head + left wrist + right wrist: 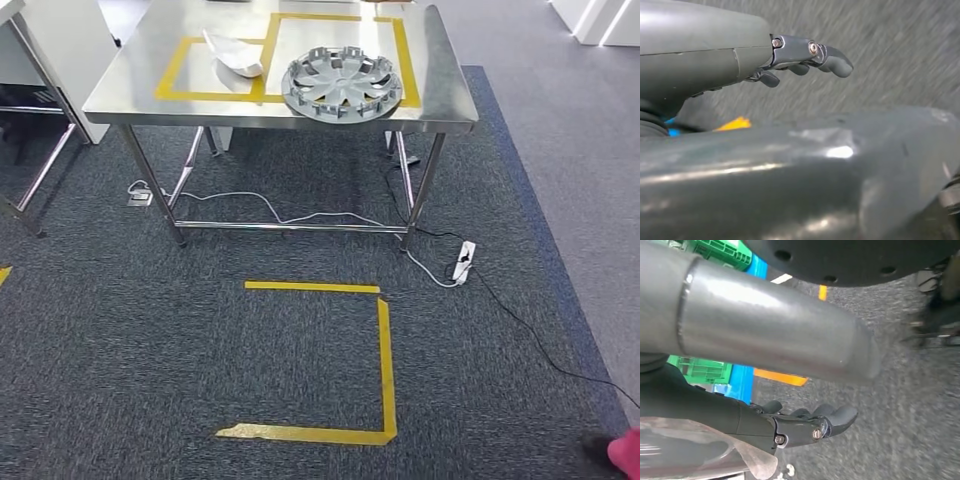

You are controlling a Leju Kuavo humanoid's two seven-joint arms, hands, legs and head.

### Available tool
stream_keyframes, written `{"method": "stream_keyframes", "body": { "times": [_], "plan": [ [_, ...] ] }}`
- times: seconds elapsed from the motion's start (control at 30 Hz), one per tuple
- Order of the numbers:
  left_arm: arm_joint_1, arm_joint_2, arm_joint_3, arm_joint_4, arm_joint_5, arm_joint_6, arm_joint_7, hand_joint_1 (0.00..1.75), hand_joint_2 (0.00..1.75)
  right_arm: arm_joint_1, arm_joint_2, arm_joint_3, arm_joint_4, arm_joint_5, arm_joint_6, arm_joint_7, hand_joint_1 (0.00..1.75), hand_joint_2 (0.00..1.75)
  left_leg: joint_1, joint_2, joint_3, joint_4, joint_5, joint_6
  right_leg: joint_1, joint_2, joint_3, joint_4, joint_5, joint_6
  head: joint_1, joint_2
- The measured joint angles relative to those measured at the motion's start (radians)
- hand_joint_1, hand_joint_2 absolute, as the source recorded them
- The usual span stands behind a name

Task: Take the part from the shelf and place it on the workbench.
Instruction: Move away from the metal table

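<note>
A silver wheel cover (342, 82) lies on the steel workbench (143, 80), at its front edge inside a yellow tape frame. A white curved part (232, 54) rests to its left on the same top. My left hand (806, 55) hangs over grey carpet with its fingers stretched out and nothing in them. My right hand (806, 425) also hangs over the carpet, fingers stretched out and apart from the thumb, with only floor between them. A thin shiny sheet (696, 450) lies along the back of that hand; I cannot tell what it is.
Yellow tape (385, 360) marks a square corner on the carpet in front of the workbench. A power strip (463, 262) and cables lie under and right of it. Another steel frame (45, 170) stands at left. Green crates (723, 252) sit behind me. A pink object (625, 452) is at bottom right.
</note>
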Motion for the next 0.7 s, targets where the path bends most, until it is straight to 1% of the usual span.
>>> {"method": "stream_keyframes", "body": {
  "times": [0.03, 0.07, 0.1, 0.13, 0.17, 0.2, 0.23, 0.27, 0.33, 0.37, 0.4, 0.43, 0.47, 0.5, 0.53, 0.57, 0.6, 0.63, 0.67, 0.7],
  "plan": [
    [0.008, 0.002, 0.008, -0.006, 0.006, -0.015, 0.007, 0.00, 0.00, 0.000, -0.002, 0.000, 0.002, 0.001, -0.001, -0.003, 0.00, 0.00, 0.000, 0.001, -0.021, 0.003, 0.014, -0.002, 0.000, 0.000, 0.021, 0.012, 0.022, 0.000, 0.000, 0.000],
    [0.019, 0.005, 0.015, -0.018, 0.013, -0.033, 0.024, 0.00, 0.00, 0.000, -0.005, 0.002, 0.005, 0.004, 0.000, -0.006, 0.00, 0.00, -0.001, 0.002, -0.040, 0.007, 0.026, -0.005, 0.000, 0.000, 0.059, -0.011, 0.056, -0.001, 0.000, 0.000],
    [0.038, 0.007, 0.022, -0.045, 0.023, -0.059, 0.056, 0.00, 0.00, -0.001, -0.010, 0.004, 0.008, 0.006, 0.001, -0.011, 0.00, 0.00, -0.001, 0.002, -0.055, 0.011, 0.038, -0.008, 0.000, 0.001, 0.112, -0.065, 0.081, -0.003, 0.000, 0.000],
    [0.068, 0.010, 0.029, -0.093, 0.036, -0.095, 0.102, 0.00, 0.00, -0.002, -0.016, 0.007, 0.013, 0.008, 0.004, -0.017, 0.00, 0.00, -0.002, 0.002, -0.067, 0.016, 0.048, -0.013, 0.001, 0.002, 0.182, -0.147, 0.086, -0.006, 0.001, 0.000],
    [0.105, 0.014, 0.034, -0.154, 0.051, -0.138, 0.153, 0.00, 0.00, -0.003, -0.023, 0.010, 0.018, 0.010, 0.008, -0.022, 0.00, 0.00, -0.004, 0.003, -0.075, 0.020, 0.057, -0.018, 0.001, 0.004, 0.243, -0.232, 0.070, -0.012, 0.001, 0.000],
    [0.137, 0.017, 0.039, -0.209, 0.064, -0.173, 0.195, 0.00, 0.00, -0.004, -0.028, 0.012, 0.021, 0.010, 0.011, -0.026, 0.00, 0.00, -0.006, 0.004, -0.079, 0.024, 0.065, -0.022, 0.002, 0.006, 0.289, -0.300, 0.049, -0.016, 0.000, 0.000],
    [0.159, 0.020, 0.041, -0.247, 0.072, -0.198, 0.221, 0.00, 0.00, -0.004, -0.031, 0.014, 0.023, 0.010, 0.014, -0.028, 0.00, 0.00, -0.008, 0.004, -0.082, 0.026, 0.069, -0.025, 0.002, 0.007, 0.315, -0.344, 0.031, -0.020, 0.000, 0.000],
    [0.169, 0.022, 0.042, -0.263, 0.077, -0.209, 0.230, 0.00, 0.00, -0.004, -0.033, 0.014, 0.024, 0.010, 0.014, -0.029, 0.00, 0.00, -0.008, 0.004, -0.083, 0.027, 0.072, -0.026, 0.002, 0.007, 0.319, -0.358, 0.024, -0.022, 0.000, 0.000],
    [0.175, 0.026, 0.043, -0.276, 0.083, -0.223, 0.238, 0.00, 0.00, -0.004, -0.033, 0.015, 0.025, 0.010, 0.015, -0.029, 0.00, 0.00, -0.008, 0.005, -0.084, 0.026, 0.074, -0.027, 0.003, 0.007, 0.316, -0.356, 0.023, -0.023, -0.001, 0.000],
    [0.189, 0.036, 0.046, -0.302, 0.104, -0.256, 0.250, 0.00, 0.00, -0.003, -0.035, 0.015, 0.028, 0.010, 0.015, -0.029, 0.00, 0.00, -0.006, 0.005, -0.084, 0.024, 0.079, -0.031, 0.005, 0.006, 0.312, -0.353, 0.024, -0.027, -0.001, 0.000],
    [0.240, 0.064, 0.057, -0.376, 0.179, -0.318, 0.293, 0.00, 0.00, 0.000, -0.039, 0.017, 0.034, 0.011, 0.016, -0.030, 0.00, 0.00, -0.003, 0.003, -0.091, 0.053, 0.045, -0.040, 0.006, 0.004, 0.300, -0.350, 0.035, -0.040, -0.003, 0.000],
    [0.301, 0.096, 0.068, -0.463, 0.268, -0.382, 0.344, 0.00, 0.00, 0.003, -0.044, 0.018, 0.041, 0.011, 0.016, -0.031, 0.00, 0.00, 0.000, 0.001, -0.101, 0.102, -0.003, -0.050, 0.008, 0.002, 0.285, -0.347, 0.048, -0.053, -0.005, 0.000],
    [0.363, 0.128, 0.079, -0.548, 0.360, -0.433, 0.393, 0.00, 0.00, 0.006, -0.049, 0.020, 0.047, 0.011, 0.016, -0.033, 0.00, 0.00, 0.003, -0.001, -0.113, 0.169, -0.060, -0.060, 0.010, -0.001, 0.269, -0.345, 0.062, -0.066, -0.007, 0.000],
    [0.424, 0.156, 0.087, -0.630, 0.451, -0.462, 0.442, 0.00, 0.00, 0.008, -0.054, 0.021, 0.053, 0.012, 0.016, -0.035, 0.00, 0.00, 0.004, -0.003, -0.124, 0.248, -0.120, -0.067, 0.010, -0.003, 0.253, -0.344, 0.078, -0.075, -0.009, 0.000],
    [0.453, 0.171, 0.086, -0.673, 0.498, -0.458, 0.464, 0.00, 0.00, 0.009, -0.055, 0.021, 0.056, 0.012, 0.016, -0.038, 0.00, 0.00, 0.004, -0.004, -0.124, 0.293, -0.135, -0.069, 0.012, -0.004, 0.241, -0.341, 0.085, -0.076, -0.010, 0.000],
    [0.479, 0.187, 0.082, -0.714, 0.545, -0.446, 0.479, 0.00, 0.00, 0.010, -0.057, 0.021, 0.059, 0.013, 0.017, -0.041, 0.00, 0.00, 0.004, -0.004, -0.111, 0.306, -0.126, -0.068, 0.013, -0.006, 0.230, -0.337, 0.090, -0.075, -0.010, 0.000],
    [0.502, 0.204, 0.074, -0.750, 0.588, -0.431, 0.488, 0.00, 0.00, 0.011, -0.058, 0.022, 0.062, 0.015, 0.017, -0.044, 0.00, 0.00, 0.004, -0.004, -0.081, 0.281, -0.105, -0.066, 0.014, -0.008, 0.220, -0.332, 0.094, -0.074, -0.010, 0.000],
    [0.522, 0.223, 0.062, -0.784, 0.631, -0.412, 0.492, 0.00, 0.00, 0.011, -0.059, 0.022, 0.065, 0.016, 0.017, -0.048, 0.00, 0.00, 0.003, -0.004, -0.033, 0.218, -0.081, -0.060, 0.016, -0.009, 0.213, -0.327, 0.097, -0.072, -0.010, 0.000],
    [0.538, 0.244, 0.048, -0.814, 0.668, -0.393, 0.492, 0.00, 0.00, 0.011, -0.059, 0.023, 0.068, 0.018, 0.017, -0.052, 0.00, 0.00, 0.001, -0.004, 0.022, 0.138, -0.067, -0.053, 0.018, -0.011, 0.206, -0.322, 0.098, -0.071, -0.010, 0.000],
    [0.551, 0.264, 0.034, -0.838, 0.697, -0.378, 0.490, 0.00, 0.00, 0.010, -0.060, 0.023, 0.070, 0.019, 0.017, -0.056, 0.00, 0.00, -0.001, -0.004, 0.066, 0.068, -0.061, -0.045, 0.019, -0.013, 0.202, -0.318, 0.100, -0.068, -0.009, 0.000]
  ]
}}
